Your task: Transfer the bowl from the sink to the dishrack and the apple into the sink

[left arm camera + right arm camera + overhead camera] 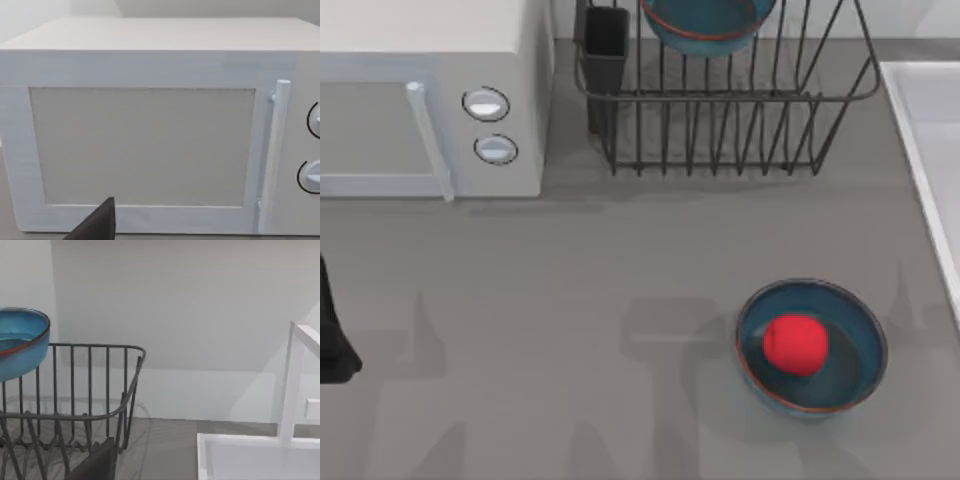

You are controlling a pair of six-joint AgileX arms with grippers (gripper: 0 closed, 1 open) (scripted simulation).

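Note:
One teal-blue bowl [812,347] with a rust-red rim sits on the grey table at the front right, and the red apple [795,343] lies inside it. A second, alike bowl [705,25] rests in the dark wire dishrack [720,130] at the back; it also appears in the right wrist view [20,342], above the dishrack's bars [75,390]. The pale sink [925,130] runs along the right edge, its white rim [240,445] close to the rack's end. A dark part of my left gripper [97,222] faces the microwave. A dark part of my right gripper [97,462] faces the rack's end.
A white microwave [430,100] with two round knobs fills the back left, its door [145,145] and handle close before the left wrist camera. A black cutlery cup [607,45] stands at the rack's left corner. My left arm [332,340] is at the table's left edge.

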